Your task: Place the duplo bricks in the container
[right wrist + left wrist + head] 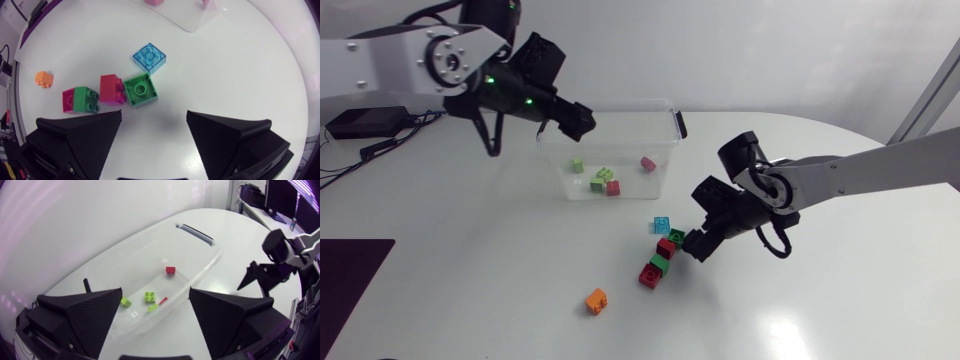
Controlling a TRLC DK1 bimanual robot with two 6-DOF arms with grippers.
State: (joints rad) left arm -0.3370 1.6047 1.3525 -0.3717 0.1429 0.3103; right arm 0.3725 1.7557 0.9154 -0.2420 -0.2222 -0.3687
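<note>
The left gripper [156, 291] hangs spread and empty over the clear container [665, 135], which holds three lime-green bricks [149, 296] and two red bricks [170, 270]. The right gripper [154, 117], likewise spread and empty, hovers over the table. Just ahead of it a green brick [140, 90] touches a red brick [111, 89], with a blue brick [150, 57] near and an orange brick [44, 78] well apart.

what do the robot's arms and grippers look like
The left arm and right arm have silver-grey links and black joints. Small green lights glow on the left arm's black wrist section, and a thin black cable loops beneath the right arm's wrist. The left gripper and right gripper are matte black, each with two broad wedge-shaped fingers.
</note>
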